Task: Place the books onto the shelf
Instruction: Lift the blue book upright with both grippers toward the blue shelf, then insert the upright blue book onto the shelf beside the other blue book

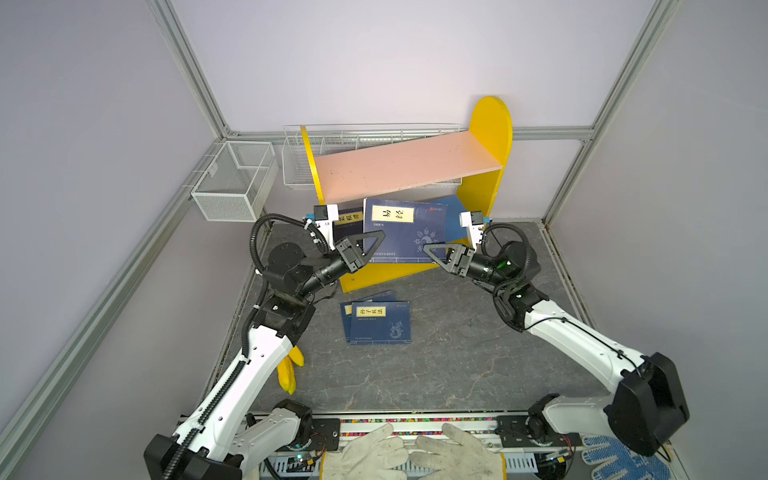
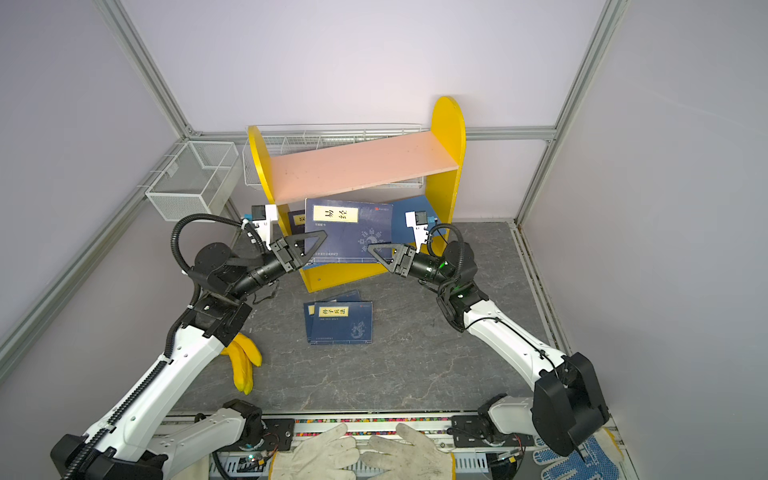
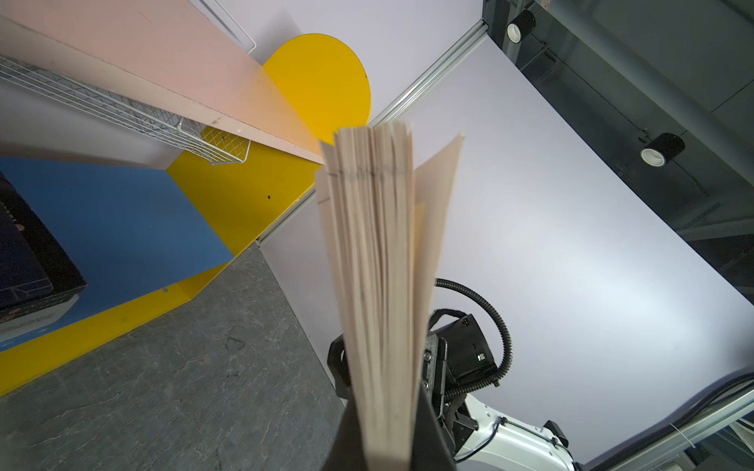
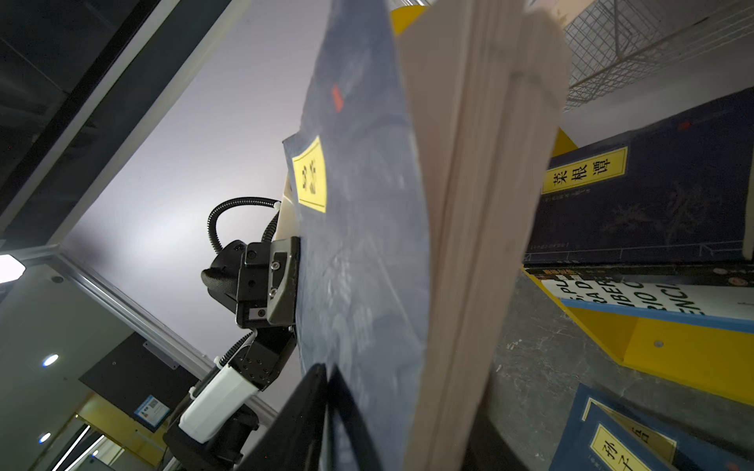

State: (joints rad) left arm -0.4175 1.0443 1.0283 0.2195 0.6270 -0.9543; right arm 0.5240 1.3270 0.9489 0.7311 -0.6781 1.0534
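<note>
A large navy book (image 1: 405,230) with a yellow title label stands upright, its front cover toward the top cameras. It is in front of the lower opening of the small bookshelf (image 1: 492,137), which has yellow sides, a pink upper board (image 1: 407,166) and a blue lower board (image 1: 451,208). The left claw (image 1: 374,237) pinches the book's lower left edge. In the left wrist view the cream pages (image 3: 379,285) fan up from between its black fingers (image 3: 434,440). The right claw (image 1: 430,249) is at the lower right edge. One black finger (image 4: 302,424) is against the cover and its partner is hidden behind the pages, so I cannot tell whether it clamps the book or only straddles it.

At the left end of the blue board lies a flat stack: a yellow-labelled book (image 4: 653,204) in navy on top, a black book (image 4: 612,270) under it and a white book (image 4: 636,299) with black lettering at the bottom. Overlapping navy books (image 1: 380,322) lie flat on the grey stone-patterned tabletop (image 1: 457,365), just in front of the shelf. Yellow bananas (image 1: 291,370) lie beside the left arm. A white wire basket (image 1: 235,178) sits at the back left, and white work gloves (image 1: 374,453) rest at the near edge
</note>
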